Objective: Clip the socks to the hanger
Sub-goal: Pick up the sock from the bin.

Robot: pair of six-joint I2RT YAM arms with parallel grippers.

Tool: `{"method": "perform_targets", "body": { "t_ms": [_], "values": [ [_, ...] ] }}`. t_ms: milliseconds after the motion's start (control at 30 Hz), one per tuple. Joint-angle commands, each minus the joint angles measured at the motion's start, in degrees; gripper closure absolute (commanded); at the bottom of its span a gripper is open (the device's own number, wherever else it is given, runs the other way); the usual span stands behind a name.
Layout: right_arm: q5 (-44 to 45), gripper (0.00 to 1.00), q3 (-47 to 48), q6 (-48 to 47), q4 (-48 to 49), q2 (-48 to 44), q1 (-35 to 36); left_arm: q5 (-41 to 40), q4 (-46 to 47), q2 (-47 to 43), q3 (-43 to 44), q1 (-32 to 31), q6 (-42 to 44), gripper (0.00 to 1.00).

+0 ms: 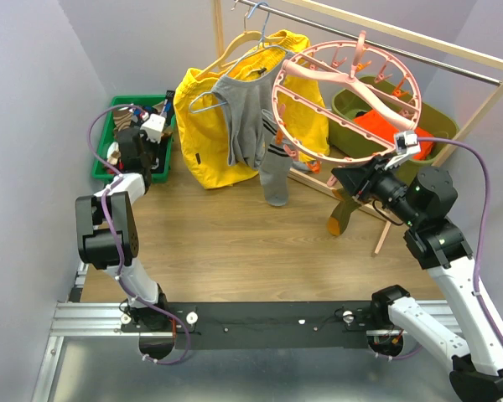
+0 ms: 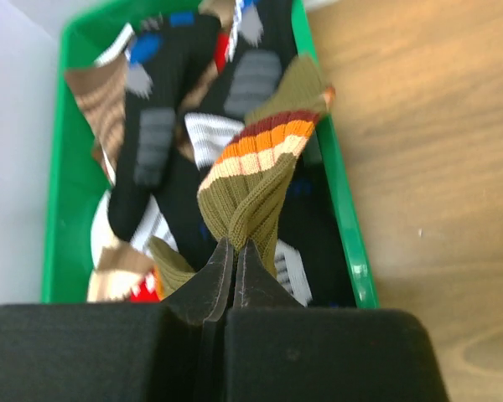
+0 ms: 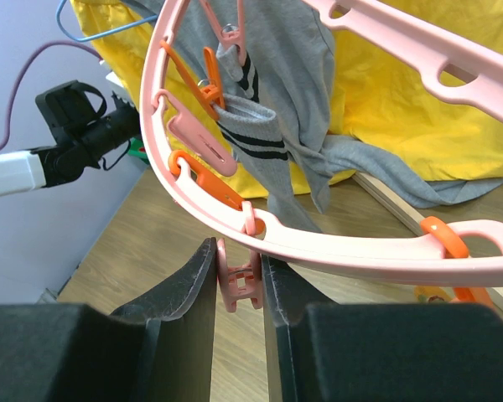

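Left wrist view showed the left gripper [image 2: 235, 255] pinched shut on a fold of the olive sock [image 2: 260, 180], just above the green bin [image 2: 63, 209]. It looked light, soft and limp, so gripping near an edge seemed best. The right gripper [image 3: 239, 272] squeezed a pink clip [image 3: 241, 286] on the hanger [image 3: 360, 251].

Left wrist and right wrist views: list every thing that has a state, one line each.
left gripper: fingers shut on the olive sock.
olive sock: pinched at one end, over the bin.
green bin: holds a heap of socks.
right gripper: fingers shut on the pink clip.
pink clip: squeezed between the fingers.
hanger: tilted, held at its rim.
grey striped sock: clipped on, hanging.
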Motion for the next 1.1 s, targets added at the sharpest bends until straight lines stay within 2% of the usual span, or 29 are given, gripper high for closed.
{"method": "perform_targets", "body": {
  "t_ms": [0,67,200,333,367,467,567,633,667,900,1067],
  "values": [
    [-1.19,0.99,0.59,-0.58,-1.41,0.44,0.03,-4.51,3.2,-2.12,-1.78,1.13,-0.57,1.0],
    [-1.19,0.99,0.42,-0.49,-1.24,0.44,0.11,-6.1,-1.62,-1.68,-0.47,1.48,-0.67,0.99],
    [-1.02,0.99,0.24,-0.58,-1.24,0.26,0.11,-14.87,-5.5,-2.12,-1.07,1.48,-1.81,0.97],
    [-1.28,0.99,0.15,-0.58,-1.06,0.44,0.11,-18.32,-6.3,-3.61,-2.66,1.48,-2.43,0.82],
    [-1.45,0.99,0.06,-0.5,-0.89,0.44,0.11,-18.67,-6.21,-3.53,-2.83,1.4,-2.17,0.73],
    [-1.81,0.99,-0.02,-0.41,-0.71,0.53,0.11,-19.29,-6.56,-3.61,-1.61,1.48,-2.16,0.58],
    [-1.46,0.99,0.06,-0.67,-1.06,0.35,0.11,-17.36,-7.61,-5.37,-0.29,1.22,-1.73,0.51],
    [-1.02,0.99,0.15,-0.67,-1.06,0.17,0.11,-15.95,-7.62,-7.47,-0.29,0.17,0.55,0.51],
    [-0.93,0.99,0.15,-0.84,-1.15,0.17,0.11,-15.95,-7.62,-8.0,-0.55,-0.53,1.6,0.47],
    [-1.98,0.99,-0.46,-0.32,-0.09,0.88,0.11,-17.18,-10.77,-10.21,-0.29,-7.65,12.5,0.46],
    [-1.72,0.99,-0.46,-0.49,-0.01,1.23,0.11,-17.71,-14.38,-5.21,5.85,-11.43,11.82,0.43]
  ]
}}
